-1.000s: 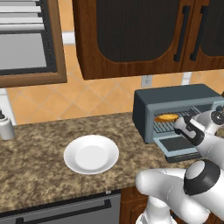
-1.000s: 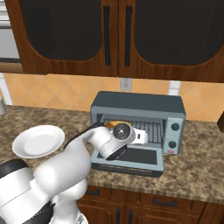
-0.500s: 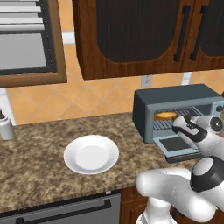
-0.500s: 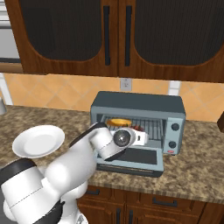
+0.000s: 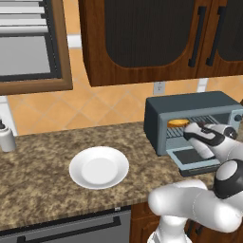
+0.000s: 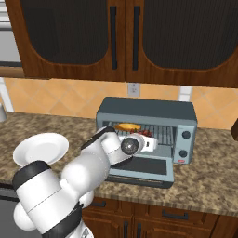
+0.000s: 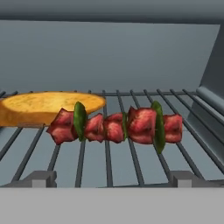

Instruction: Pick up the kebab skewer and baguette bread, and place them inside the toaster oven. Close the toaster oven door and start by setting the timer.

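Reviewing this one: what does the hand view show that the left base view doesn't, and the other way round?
Hand view alone: the kebab skewer lying on the wire rack, meat chunks with green pieces between them, just in front of the bread. Left base view alone: the white plate on the granite counter, the open toaster oven door, the wall outlet and the cabinets. Both: the baguette bread inside the toaster oven.

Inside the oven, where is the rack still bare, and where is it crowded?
Bare rack lies right of the skewer, toward the oven wall, and along the front edge. The left and middle are crowded: the bread sits just behind the skewer there.
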Motion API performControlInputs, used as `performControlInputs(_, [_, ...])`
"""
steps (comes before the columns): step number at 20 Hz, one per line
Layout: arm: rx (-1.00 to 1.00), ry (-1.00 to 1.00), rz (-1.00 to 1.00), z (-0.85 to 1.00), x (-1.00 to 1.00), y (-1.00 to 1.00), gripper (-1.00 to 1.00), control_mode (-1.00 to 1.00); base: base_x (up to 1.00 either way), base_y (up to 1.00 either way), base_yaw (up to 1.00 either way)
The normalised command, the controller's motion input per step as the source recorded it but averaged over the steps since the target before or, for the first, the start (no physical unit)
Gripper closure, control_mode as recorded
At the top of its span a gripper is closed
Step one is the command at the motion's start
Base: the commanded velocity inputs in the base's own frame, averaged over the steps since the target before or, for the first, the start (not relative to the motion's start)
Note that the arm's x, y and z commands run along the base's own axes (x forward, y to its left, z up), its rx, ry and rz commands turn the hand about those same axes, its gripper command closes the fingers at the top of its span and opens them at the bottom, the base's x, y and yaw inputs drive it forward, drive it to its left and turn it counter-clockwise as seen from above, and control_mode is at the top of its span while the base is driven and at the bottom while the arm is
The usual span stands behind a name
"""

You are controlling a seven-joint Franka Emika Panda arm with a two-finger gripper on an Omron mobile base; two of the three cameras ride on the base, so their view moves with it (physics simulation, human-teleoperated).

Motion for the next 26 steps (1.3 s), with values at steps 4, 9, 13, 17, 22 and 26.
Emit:
performControlInputs(4, [0.0,0.0,0.0,0.0,0.19,0.0,-1.0,-1.0,0.0,0.0,0.0])
performControlInputs(9, [0.0,0.0,0.0,0.0,0.15,0.0,-1.0,-1.0,0.0,0.0,0.0])
performControlInputs(13, [0.0,0.0,0.0,0.0,-0.1,0.0,-1.0,-1.0,0.0,0.0,0.0])
performControlInputs(17, [0.01,0.0,0.0,0.14,-0.36,-0.06,-1.0,-1.0,0.0,0.0,0.0])
performControlInputs(22, [0.01,0.0,0.0,0.29,-0.17,-0.06,-1.0,-1.0,0.0,0.0,0.0])
performControlInputs(26, [0.0,0.04,0.0,0.08,0.0,0.0,-1.0,-1.0,0.0,0.0,0.0])
